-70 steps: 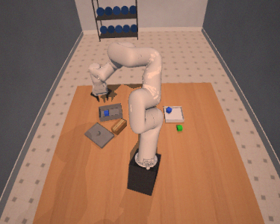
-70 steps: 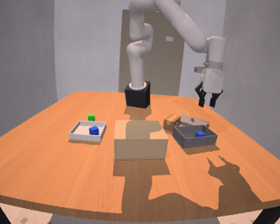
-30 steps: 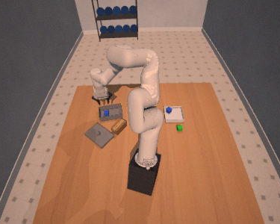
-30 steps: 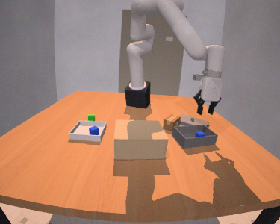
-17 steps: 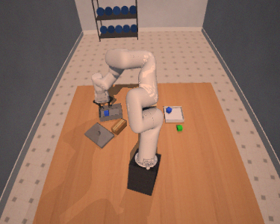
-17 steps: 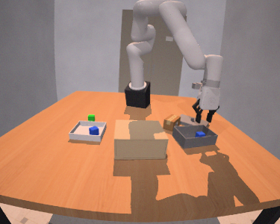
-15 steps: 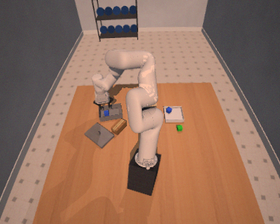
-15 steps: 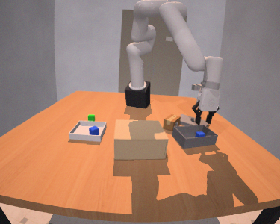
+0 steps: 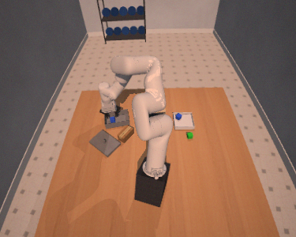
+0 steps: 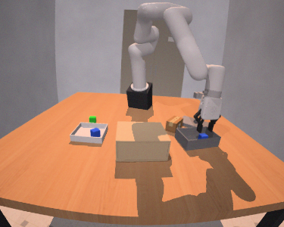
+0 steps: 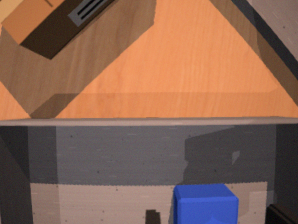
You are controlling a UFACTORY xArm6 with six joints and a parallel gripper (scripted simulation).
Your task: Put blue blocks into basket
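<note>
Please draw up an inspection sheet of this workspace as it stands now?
Surface: wooden table, shadowed in places.
Job's things: one blue block in the white basket; another blue block in the open metal box; lid off, flat on the table; light wooden cabinet drawer looks shut.
Clutter: green block beside the basket; small brown box.
Grippers: gripper over the metal box, jaws open, straddling the block, holding nothing.
Cables: nothing seen.
Surroundings: tiled floor, shelf rack holding blue items.
</note>
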